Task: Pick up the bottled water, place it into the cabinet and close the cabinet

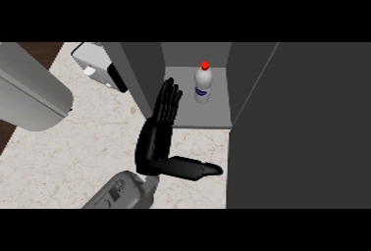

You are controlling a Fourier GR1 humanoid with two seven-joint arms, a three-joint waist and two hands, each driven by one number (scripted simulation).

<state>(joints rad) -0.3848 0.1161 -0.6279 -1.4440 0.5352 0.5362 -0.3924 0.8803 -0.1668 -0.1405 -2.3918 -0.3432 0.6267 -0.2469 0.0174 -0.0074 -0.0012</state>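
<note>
bottled water [203, 84] stands upright inside the open cabinet [196, 120], near the middle of its floor.
one hand [161, 130], side undeterminable, fingers straight and close together, holding nothing, reaches over the cabinet's front edge, left of the bottle.

Even, flat light — pale counter [72, 147] brightest, cabinet [304, 122] interior dimmer grey; no glare, soft edges, faint shadows only.
</note>
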